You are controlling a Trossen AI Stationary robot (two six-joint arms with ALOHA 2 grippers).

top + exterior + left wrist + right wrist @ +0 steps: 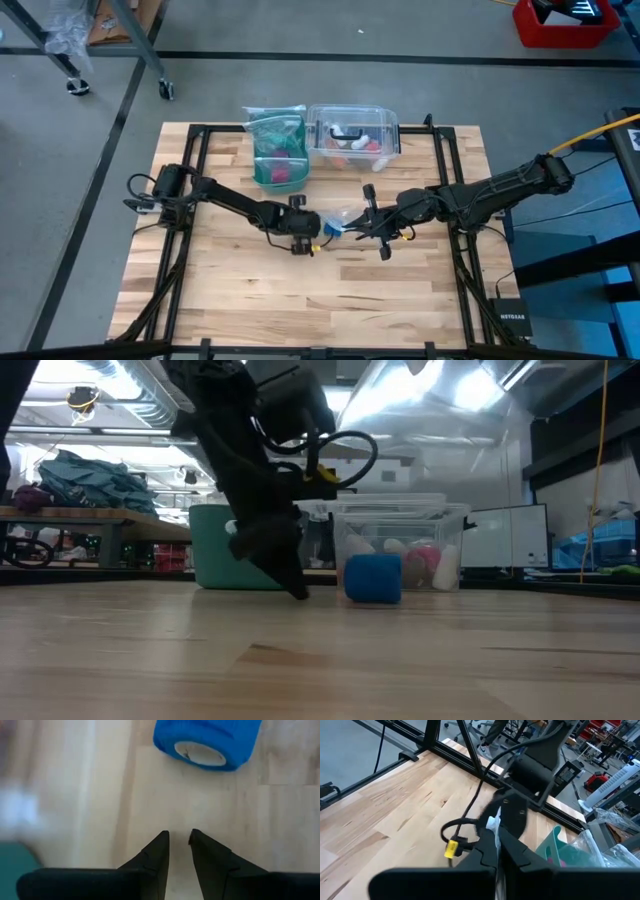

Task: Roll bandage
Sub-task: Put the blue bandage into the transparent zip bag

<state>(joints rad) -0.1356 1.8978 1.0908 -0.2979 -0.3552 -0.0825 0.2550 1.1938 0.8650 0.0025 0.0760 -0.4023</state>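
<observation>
Fingers of the left gripper sit narrowly apart, holding nothing, tips down near the table. Bandage, a blue roll, lies just ahead. Right gripper is pinched closed nearby. Clear box and teal bag sit farther back.

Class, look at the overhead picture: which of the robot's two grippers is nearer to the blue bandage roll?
Left. The left gripper is just beside the bandage, empty. The right gripper sits on its other side, shut, but higher up and farther away.
</observation>
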